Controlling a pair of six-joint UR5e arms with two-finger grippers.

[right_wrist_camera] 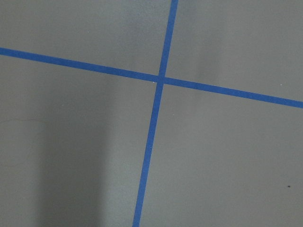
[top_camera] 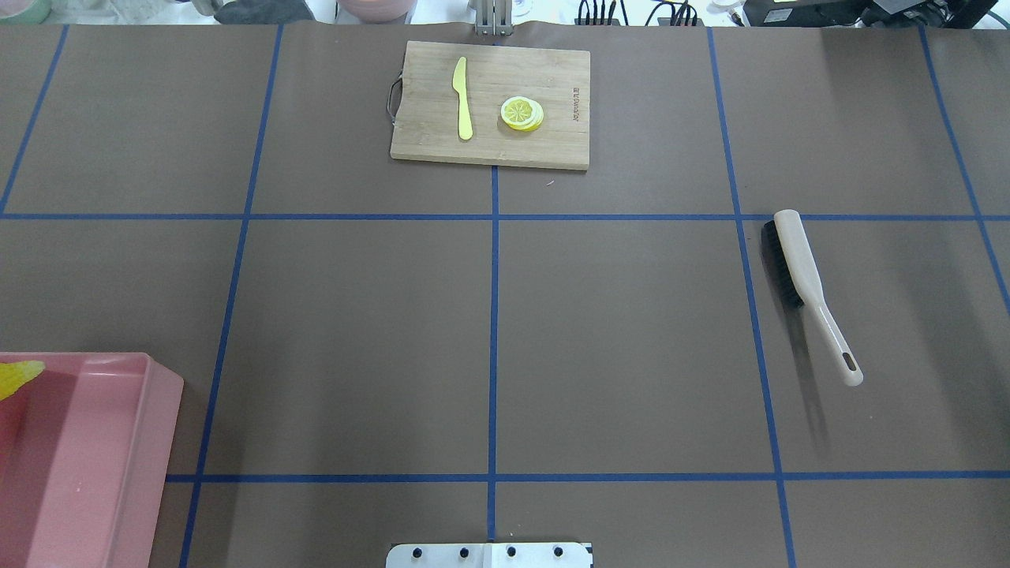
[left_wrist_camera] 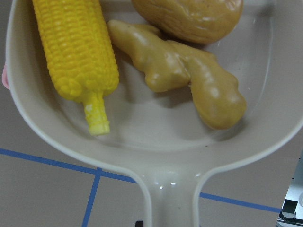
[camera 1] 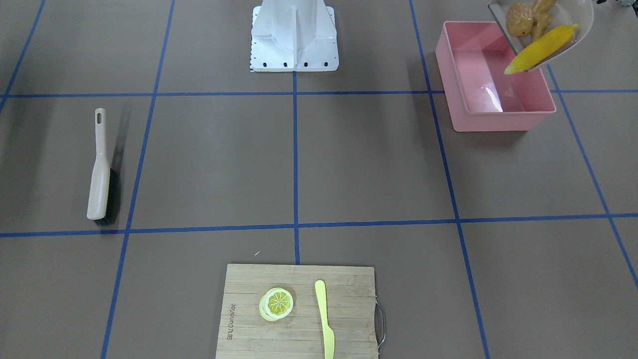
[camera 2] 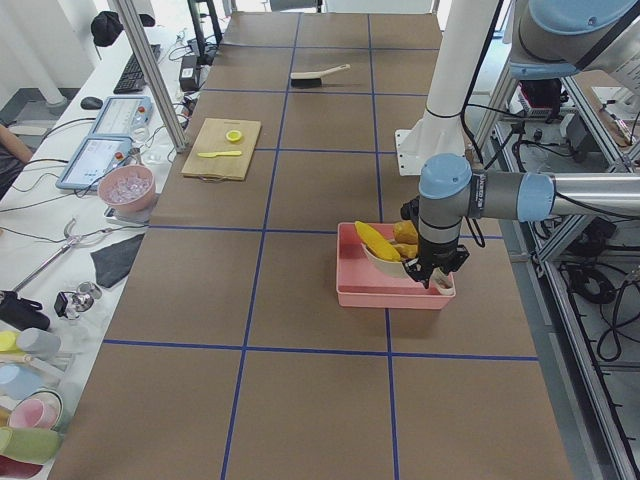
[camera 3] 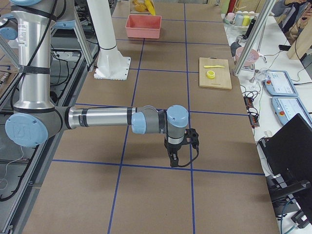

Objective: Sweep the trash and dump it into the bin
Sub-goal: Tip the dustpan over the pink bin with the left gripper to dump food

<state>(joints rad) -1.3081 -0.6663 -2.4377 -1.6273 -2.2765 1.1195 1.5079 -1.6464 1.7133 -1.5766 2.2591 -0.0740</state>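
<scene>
The bench [top_camera: 631, 355] is brown, with blue tape lines [top_camera: 493, 315] that make big squares. Next to it is a long white table [camera 2: 45, 235] with cups [camera 2: 30, 412] and two tablets [camera 2: 95, 160]. A black laptop [camera 3: 287, 144] sits near one end. The light is bright.

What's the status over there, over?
Left end effector holding dustpan, right end effector: open, empty. Corn, potato, ginger in dustpan above pink bin, undumped. Nothing blocking bin.
</scene>
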